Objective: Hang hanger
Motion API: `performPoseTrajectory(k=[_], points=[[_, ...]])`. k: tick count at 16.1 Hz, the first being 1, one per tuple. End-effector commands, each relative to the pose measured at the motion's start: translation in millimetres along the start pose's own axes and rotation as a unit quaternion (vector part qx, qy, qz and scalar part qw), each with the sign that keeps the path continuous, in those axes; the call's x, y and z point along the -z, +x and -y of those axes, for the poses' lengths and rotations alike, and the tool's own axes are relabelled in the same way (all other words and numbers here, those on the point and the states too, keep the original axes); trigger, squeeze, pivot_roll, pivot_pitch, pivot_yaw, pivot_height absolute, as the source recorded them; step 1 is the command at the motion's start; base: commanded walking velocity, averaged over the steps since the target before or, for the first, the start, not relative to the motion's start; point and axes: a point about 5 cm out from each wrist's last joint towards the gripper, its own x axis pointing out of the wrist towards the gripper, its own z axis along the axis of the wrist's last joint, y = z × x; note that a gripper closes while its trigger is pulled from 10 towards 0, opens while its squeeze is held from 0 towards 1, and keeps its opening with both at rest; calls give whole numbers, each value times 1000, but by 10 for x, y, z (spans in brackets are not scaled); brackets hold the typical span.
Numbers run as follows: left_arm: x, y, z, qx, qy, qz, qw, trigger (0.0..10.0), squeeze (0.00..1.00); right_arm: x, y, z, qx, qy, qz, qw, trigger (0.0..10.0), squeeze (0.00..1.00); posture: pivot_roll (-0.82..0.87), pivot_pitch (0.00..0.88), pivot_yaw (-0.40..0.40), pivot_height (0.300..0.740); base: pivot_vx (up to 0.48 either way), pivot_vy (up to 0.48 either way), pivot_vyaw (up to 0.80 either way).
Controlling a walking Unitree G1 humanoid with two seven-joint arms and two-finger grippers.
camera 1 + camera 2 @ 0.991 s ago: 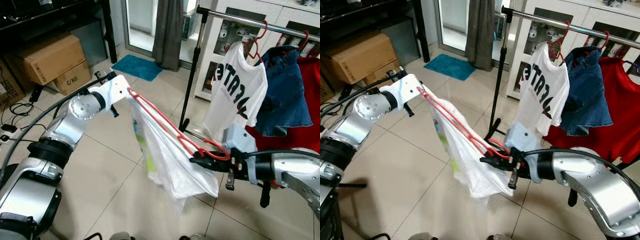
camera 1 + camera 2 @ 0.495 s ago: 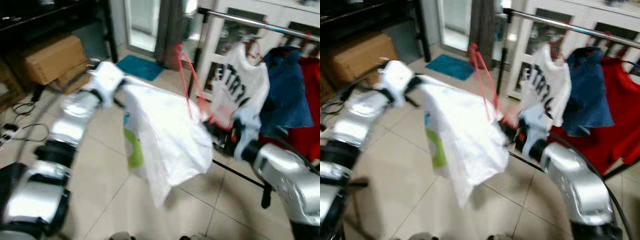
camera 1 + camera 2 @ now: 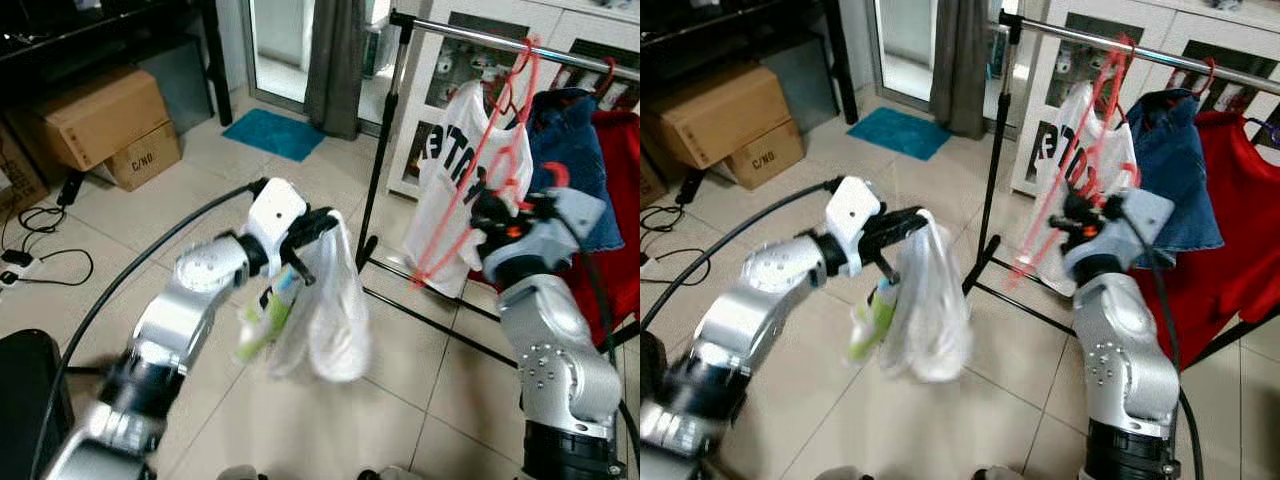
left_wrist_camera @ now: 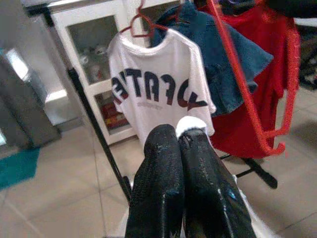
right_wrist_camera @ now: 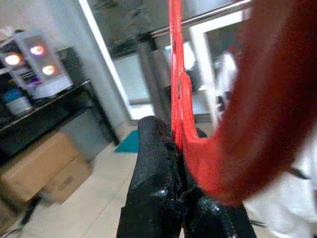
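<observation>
Hanger (image 3: 478,160), red and empty, stands raised on the robot's right, gripped in the right gripper (image 5: 179,148), whose black fingers (image 5: 154,148) are clamped on it near its hook; in the right wrist view the red frame runs straight up from between the fingers. From the head camera the hanger rises from the gripper up towards the rail (image 3: 500,38), its hook (image 3: 527,52) down beside the gripper, below the rail. It overlaps the white T-shirt (image 3: 455,180) that hangs on the rail on its own red hanger; beside that hang a blue denim garment (image 3: 575,150) and a red one (image 3: 620,200). The left gripper (image 4: 185,136) is lower and well to the robot's left of the rail, its fingers (image 4: 163,163) pressed together on a white garment, a scrap of white showing at their tips. The garment droops below the gripper with a green (image 3: 262,325) print on it. A black upright post (image 3: 385,130) carries the rail's near end. On the tiled floor (image 3: 200,190) further off lie cardboard boxes (image 3: 105,115) and a teal mat (image 3: 272,133); a grey curtain (image 3: 335,60) hangs by the glass door.
</observation>
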Motion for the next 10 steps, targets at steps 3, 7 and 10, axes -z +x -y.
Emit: performPoseTrajectory(k=[3,7,10], points=[[-31,-138,-202,-159,-76,27,984,1098,0,78,-92,44,-3,-46,-36,998,10000,0,39,51,-14,740,0,0,0],[143,-345,-128,-273,-157,-10,949,10000,0,416,-420,-35,10,-66,-108,992,10000,0,44,82,-26,740,0,0,-200],[97,-427,-236,-335,-182,36,924,10000,0,410,-449,-121,2,-41,-110,993,10000,0,30,77,-25,740,0,0,-800]])
